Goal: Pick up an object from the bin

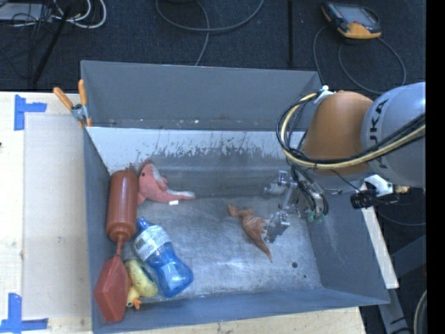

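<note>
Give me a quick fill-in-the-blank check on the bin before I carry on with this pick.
1. The gripper is beside a small orange toy animal, which lies apart from the heap at the view's ____ side of the bin.
2. In that heap, the plastic bottle with a white label is ____.
3. The ____ plush toy lies beside the reddish-brown squeeze bottle.
Missing words: left; blue; pink.

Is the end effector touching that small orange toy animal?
Cannot tell. In the camera view the end effector overlaps the orange toy at its edge, but its height is unclear.
</note>
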Motion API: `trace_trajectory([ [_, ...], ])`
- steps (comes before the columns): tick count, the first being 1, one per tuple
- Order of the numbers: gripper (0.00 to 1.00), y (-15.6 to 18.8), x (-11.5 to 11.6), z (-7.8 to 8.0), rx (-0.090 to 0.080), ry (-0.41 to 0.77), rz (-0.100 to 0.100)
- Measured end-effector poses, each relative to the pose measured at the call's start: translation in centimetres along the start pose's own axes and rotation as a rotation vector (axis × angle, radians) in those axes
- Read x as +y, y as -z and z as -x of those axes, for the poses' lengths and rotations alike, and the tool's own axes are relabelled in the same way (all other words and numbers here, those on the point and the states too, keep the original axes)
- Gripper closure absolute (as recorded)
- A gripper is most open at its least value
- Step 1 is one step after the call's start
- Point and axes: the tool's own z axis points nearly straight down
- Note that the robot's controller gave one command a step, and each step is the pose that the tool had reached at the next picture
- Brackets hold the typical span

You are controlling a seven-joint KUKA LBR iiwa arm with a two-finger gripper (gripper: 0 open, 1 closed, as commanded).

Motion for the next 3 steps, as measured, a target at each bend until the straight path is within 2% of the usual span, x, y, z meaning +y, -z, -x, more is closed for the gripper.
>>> trace_trajectory([
  [1,0.0,-5.3,0.2,-1.2,-0.004,-0.1,0.001],
  [2,1.0,-6.8,0.2,0.1,-0.042,-0.135,0.008],
  [3,1.0,-6.7,0.2,0.0,-0.042,-0.139,0.008],
])
